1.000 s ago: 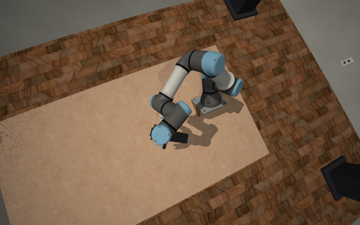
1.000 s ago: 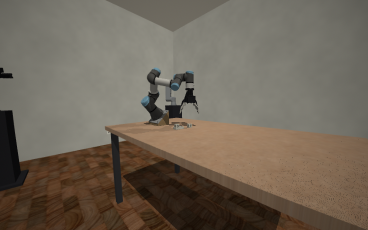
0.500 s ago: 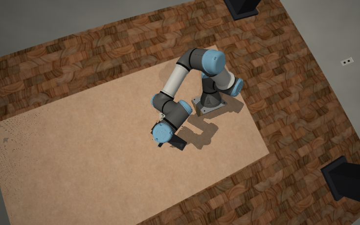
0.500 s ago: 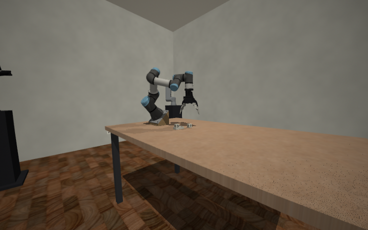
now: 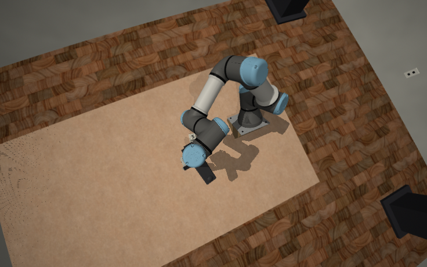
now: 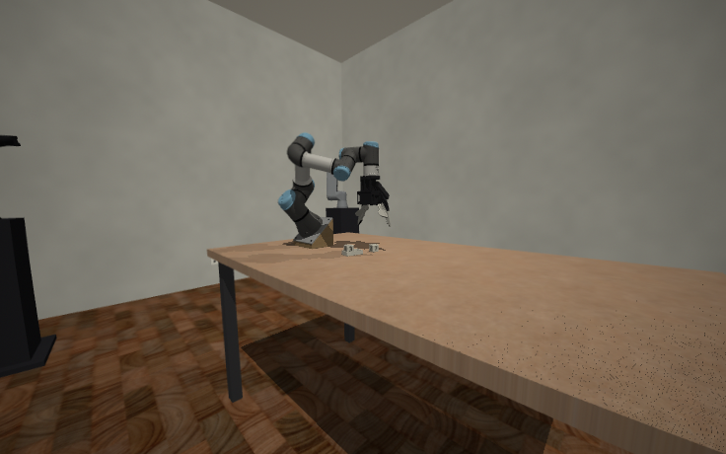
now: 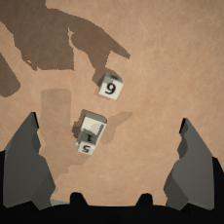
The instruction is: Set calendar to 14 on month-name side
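Wrist view has the claw (image 7: pixel 110 116) (image 6: pixel 374 220) wide open with nothing in it, one cube (image 7: pixel 88 141) (image 5: pixel 192 136) (image 6: pixel 348 248) in the tray (image 7: pixel 93 128) (image 6: pixel 355 251), the 6 cube (image 7: pixel 111 88) (image 6: pixel 373 248) still loose on the desk (image 7: pixel 166 68) (image 5: pixel 126 188) (image 6: pixel 481 299), so 14's barely started imo.

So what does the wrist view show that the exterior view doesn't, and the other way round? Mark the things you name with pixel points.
Only the wrist view: the digits are readable, a 6 or 9 on top of the loose cube (image 6: pixel 373 248) (image 7: pixel 110 89) and a 5 on top of the cube at the tray (image 6: pixel 348 253) (image 7: pixel 87 147).
Only the exterior view: the blue-capped arm joints, the table legs (image 6: pixel 230 332) and the walls (image 6: pixel 133 133).
Both: two cubes, the tray (image 6: pixel 356 253) (image 7: pixel 93 126) and the open gripper (image 6: pixel 373 220) (image 7: pixel 110 116).
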Controlling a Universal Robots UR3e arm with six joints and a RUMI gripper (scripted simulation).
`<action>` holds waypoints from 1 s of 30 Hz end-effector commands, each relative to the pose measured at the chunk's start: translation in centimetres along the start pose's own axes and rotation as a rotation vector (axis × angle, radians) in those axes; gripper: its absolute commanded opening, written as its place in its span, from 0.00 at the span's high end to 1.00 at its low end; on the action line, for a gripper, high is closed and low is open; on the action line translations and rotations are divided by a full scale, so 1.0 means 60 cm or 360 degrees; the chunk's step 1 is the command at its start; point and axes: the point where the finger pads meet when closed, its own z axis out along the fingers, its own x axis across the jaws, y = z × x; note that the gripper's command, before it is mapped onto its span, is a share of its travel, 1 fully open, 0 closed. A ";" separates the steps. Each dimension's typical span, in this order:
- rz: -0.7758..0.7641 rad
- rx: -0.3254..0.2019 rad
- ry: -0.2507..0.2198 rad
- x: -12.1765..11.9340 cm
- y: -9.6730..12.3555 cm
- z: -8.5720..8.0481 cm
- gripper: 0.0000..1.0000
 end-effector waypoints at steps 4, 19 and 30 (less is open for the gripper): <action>0.0369 -0.0009 0.0003 0.002 0.003 0.002 0.00; 0.0545 -0.0009 0.0003 0.002 0.005 0.003 0.00; 0.0545 -0.0009 0.0003 0.002 0.005 0.003 0.72</action>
